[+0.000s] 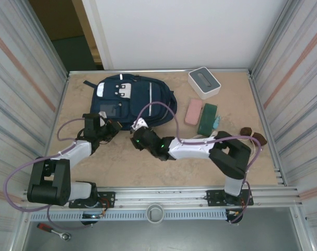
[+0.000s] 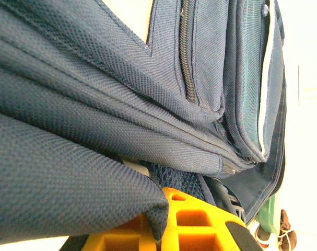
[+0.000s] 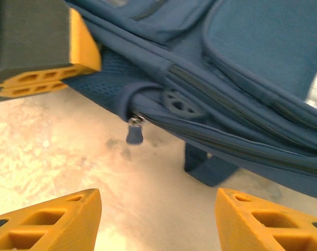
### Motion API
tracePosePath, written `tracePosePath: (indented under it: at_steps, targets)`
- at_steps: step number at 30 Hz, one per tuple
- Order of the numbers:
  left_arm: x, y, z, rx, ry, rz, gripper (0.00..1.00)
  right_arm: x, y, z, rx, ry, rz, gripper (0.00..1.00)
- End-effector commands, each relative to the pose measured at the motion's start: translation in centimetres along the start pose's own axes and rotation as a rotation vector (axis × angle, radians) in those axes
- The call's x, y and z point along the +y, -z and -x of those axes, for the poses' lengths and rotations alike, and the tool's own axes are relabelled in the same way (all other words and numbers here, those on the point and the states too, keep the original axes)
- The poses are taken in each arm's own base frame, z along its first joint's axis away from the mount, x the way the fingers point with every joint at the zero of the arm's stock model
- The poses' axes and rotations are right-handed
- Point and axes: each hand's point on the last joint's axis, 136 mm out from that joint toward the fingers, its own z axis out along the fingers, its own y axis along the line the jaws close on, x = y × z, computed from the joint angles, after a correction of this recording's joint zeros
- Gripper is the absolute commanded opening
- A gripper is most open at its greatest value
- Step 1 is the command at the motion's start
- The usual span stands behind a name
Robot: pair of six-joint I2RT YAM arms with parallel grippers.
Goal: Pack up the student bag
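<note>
Student bag (image 1: 134,99) lies flat at the far left-centre of the table (image 1: 121,162), long axis running left to right. At its near edge, the left gripper (image 1: 110,127) is clenched on a fold of its fabric. Rightward, the nearer right gripper (image 1: 137,126) hovers half-spread and empty, the zipper pull (image 3: 134,133) just beyond its fingers.

The navy student bag (image 1: 132,99) lies flat at the table's eleven o'clock, white patches up, zipper closed.
</note>
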Motion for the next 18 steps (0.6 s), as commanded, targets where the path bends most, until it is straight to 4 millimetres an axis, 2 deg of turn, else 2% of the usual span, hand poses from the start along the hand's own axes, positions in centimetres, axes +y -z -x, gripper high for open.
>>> tracePosePath:
  at_steps: [1, 4, 8, 14, 18]
  targets:
    - [-3.5, 0.5, 0.6, 0.005, -0.059, -0.111, 0.00, -0.2, -1.3, 1.2, -0.152, -0.027, -0.119, 0.57]
    - [-3.7, 0.5, 0.6, 0.006, -0.064, -0.116, 0.00, 0.8, -2.2, 0.8, -0.201, -0.010, -0.145, 0.56]
    - [-3.8, 0.6, 0.6, 0.006, -0.069, -0.121, 0.00, 1.3, -3.4, -0.1, -0.237, -0.016, -0.167, 0.56]
    - [-4.0, 0.7, 0.6, 0.006, -0.074, -0.129, 0.00, 1.1, -5.0, -0.8, -0.245, -0.027, -0.212, 0.56]
    - [-4.0, 0.6, 0.6, 0.007, -0.074, -0.133, 0.00, 0.0, -5.9, -0.9, -0.251, -0.061, -0.254, 0.51]
